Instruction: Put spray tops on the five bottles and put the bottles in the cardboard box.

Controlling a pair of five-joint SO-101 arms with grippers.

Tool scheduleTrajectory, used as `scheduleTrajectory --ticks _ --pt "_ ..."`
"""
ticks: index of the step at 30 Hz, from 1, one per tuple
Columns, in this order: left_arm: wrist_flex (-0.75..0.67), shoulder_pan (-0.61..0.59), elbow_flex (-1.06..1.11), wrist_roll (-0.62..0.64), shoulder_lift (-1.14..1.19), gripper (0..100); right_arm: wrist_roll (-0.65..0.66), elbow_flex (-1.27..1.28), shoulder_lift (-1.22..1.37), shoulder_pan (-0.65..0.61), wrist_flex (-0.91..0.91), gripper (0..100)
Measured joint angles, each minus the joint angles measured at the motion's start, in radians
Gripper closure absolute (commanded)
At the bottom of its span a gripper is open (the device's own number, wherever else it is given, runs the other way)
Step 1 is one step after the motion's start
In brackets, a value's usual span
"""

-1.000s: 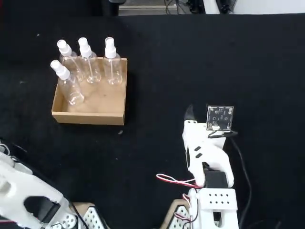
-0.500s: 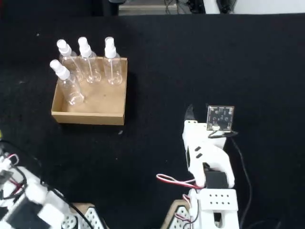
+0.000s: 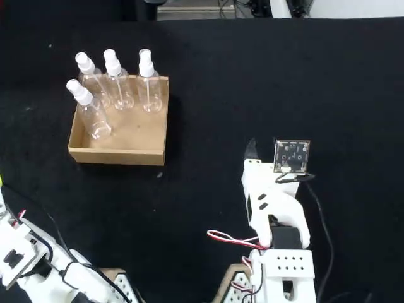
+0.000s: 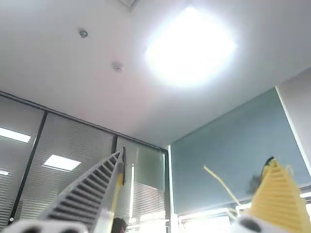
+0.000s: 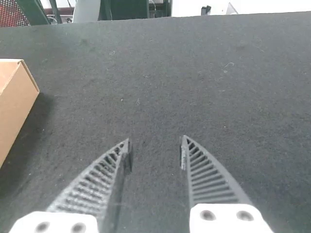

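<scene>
The black surface (image 3: 284, 76) around the cardboard box (image 3: 117, 154) is bare cloth. The right arm (image 3: 278, 211) lies on it, with a small camera board (image 3: 291, 156) at its wrist and red and white wires (image 3: 227, 238) at its base. Nothing stands between this arm and the box. Four clear bottles (image 3: 120, 93) stand in the box, each with a white spray top (image 3: 146, 63): three along the far wall and one by the left wall. The right arm's fingers (image 5: 206, 179) are apart with only cloth between them. They rest low over the surface, well apart from the box, whose corner (image 5: 14, 97) shows off to their left. The left arm's fingers (image 4: 87, 194) are also spread with nothing in them. They point up at a ceiling light (image 4: 189, 46), a teal wall panel (image 4: 228, 160) and glass partitions (image 4: 63, 150), far from the bottles. Compared with a second ago, the left arm (image 3: 25, 259) has drawn back into the near left corner of the high view, where its broad white body lay before. The right arm, the box and the bottles are as they were.
</scene>
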Motion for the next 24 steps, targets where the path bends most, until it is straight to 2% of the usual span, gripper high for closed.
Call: scheduleTrajectory --ticks 7,15,19,24 --pt "-0.008 -0.075 0.0 0.0 -0.069 59 0.0 0.0 0.0 0.0 0.0 85.8" --pt "0.012 -0.084 0.017 0.0 -0.411 59 0.0 0.0 0.0 0.0 0.0 85.8" --pt "0.221 -0.074 0.025 0.0 -0.543 59 0.0 0.0 0.0 0.0 0.0 85.8" --pt "0.724 -0.072 0.026 0.0 -0.646 59 0.0 0.0 0.0 0.0 0.0 85.8"
